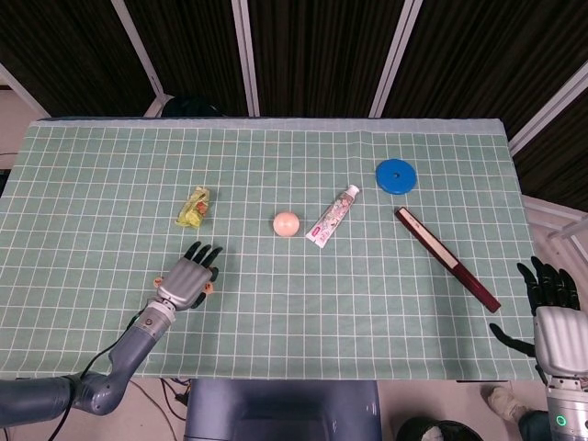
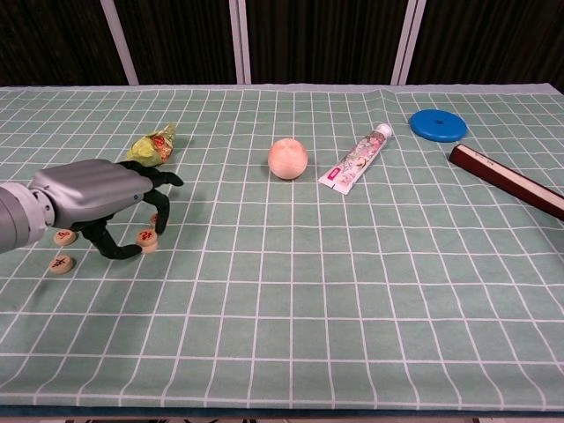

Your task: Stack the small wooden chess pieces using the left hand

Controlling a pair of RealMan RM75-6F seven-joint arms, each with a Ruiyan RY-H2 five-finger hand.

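My left hand (image 2: pixel 92 196) hovers low over the mat at the near left, seen from above as my left hand (image 1: pixel 187 278). Its thumb and a finger stand around a small round wooden chess piece (image 2: pixel 146 237) with a red mark. A pale edge just under that piece looks like another piece, but I cannot tell for sure. Two more chess pieces lie flat to the left: one (image 2: pixel 63 236) partly under the hand, and one (image 2: pixel 60 263) nearer me. My right hand (image 1: pixel 553 317) hangs off the table's right edge, its fingers apart and holding nothing.
A yellow-green wrapped sweet (image 2: pixel 153 143) lies just behind the left hand. Further right are a peach ball (image 2: pixel 288 158), a toothpaste tube (image 2: pixel 356 159), a blue disc (image 2: pixel 438 124) and a dark red stick (image 2: pixel 509 181). The green gridded mat (image 2: pixel 335 291) covers the table.
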